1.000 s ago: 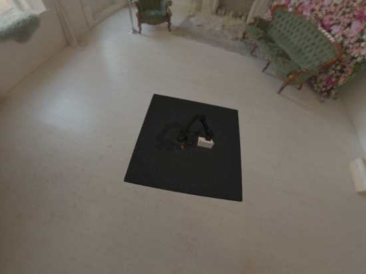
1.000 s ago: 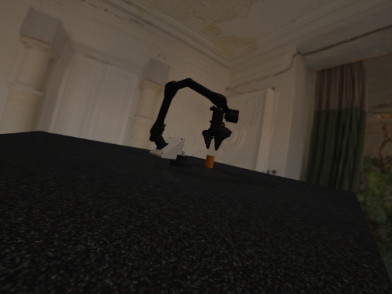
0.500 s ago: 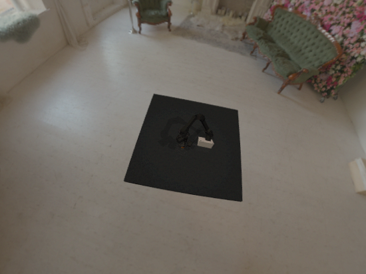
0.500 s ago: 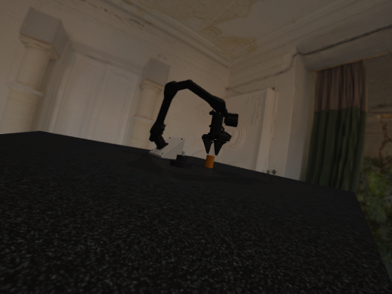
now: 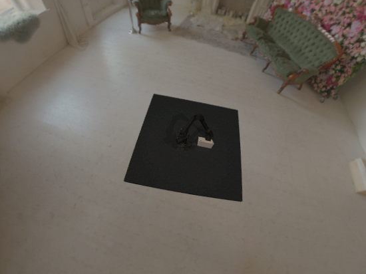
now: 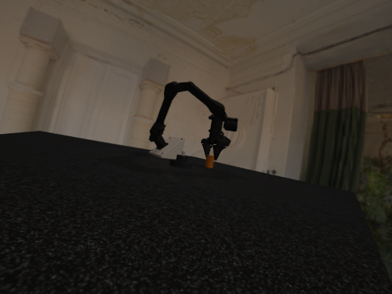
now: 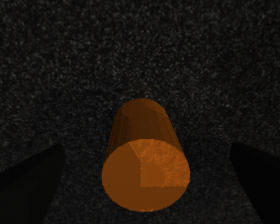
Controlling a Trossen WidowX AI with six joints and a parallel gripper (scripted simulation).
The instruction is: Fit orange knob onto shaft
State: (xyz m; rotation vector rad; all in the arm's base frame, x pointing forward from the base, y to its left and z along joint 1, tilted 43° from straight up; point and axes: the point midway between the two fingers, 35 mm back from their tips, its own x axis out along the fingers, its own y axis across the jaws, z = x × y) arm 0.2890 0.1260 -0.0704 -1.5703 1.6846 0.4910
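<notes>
The orange knob [image 6: 209, 163] [image 7: 142, 175] stands upright on the black mat, its plain top toward the wrist camera. Its underside and hole are hidden. In the top view it is hidden by the arm. My gripper [image 6: 212, 158] [image 7: 148, 151] is open and points down, its fingertips around the height of the knob's top. In the wrist view the knob lies between the two fingers, with a gap on either side. The dark round pedestal [image 6: 180, 163] stands left of the knob in the exterior view, with the bare silver shaft [image 6: 183, 153] upright on it. The shaft's flat side is too small to tell.
The arm's base is at the pale block [image 5: 205, 143] [image 6: 170, 151], behind and left of the pedestal in the exterior view. All stand on the square black mat [image 5: 183, 174] [image 6: 142, 230]. The pedestal is close beside the knob.
</notes>
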